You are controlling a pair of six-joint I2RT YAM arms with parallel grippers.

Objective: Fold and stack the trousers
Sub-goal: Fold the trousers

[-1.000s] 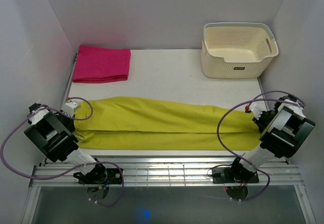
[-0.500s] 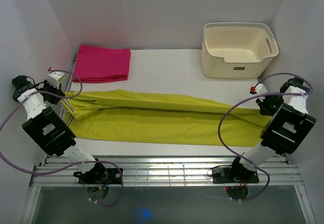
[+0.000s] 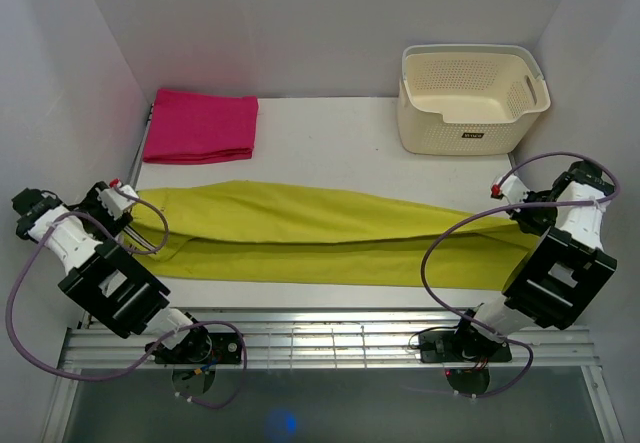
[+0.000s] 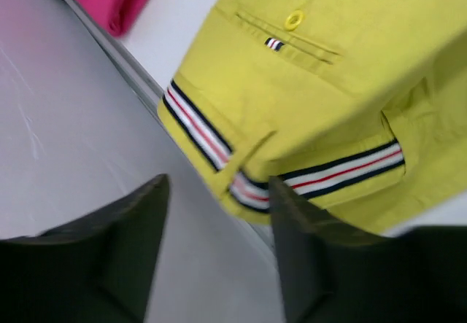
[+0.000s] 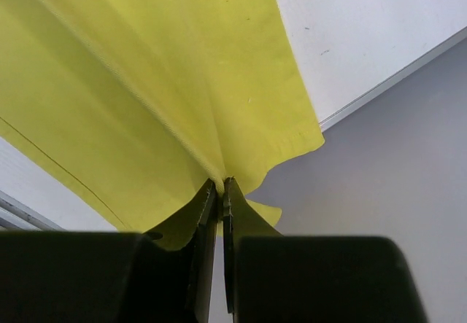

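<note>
Top: trousers [image 3: 320, 231] look folded lengthwise, lying left to right across mid table [image 3: 330, 153]; both grippers' fingertips are out of sight.
Left wrist: left gripper [image 4: 219, 257] gapes, holding nothing; waistband [image 4: 193, 122] just beyond, blurred.
Right wrist: right gripper [image 5: 219, 195] clenches the hem [image 5: 292, 137].
Risk: a 1-sided pull drags the fold askew.

Top view looks down from behind; 2 close wrist views share its trousers [image 3: 330, 228].
</note>
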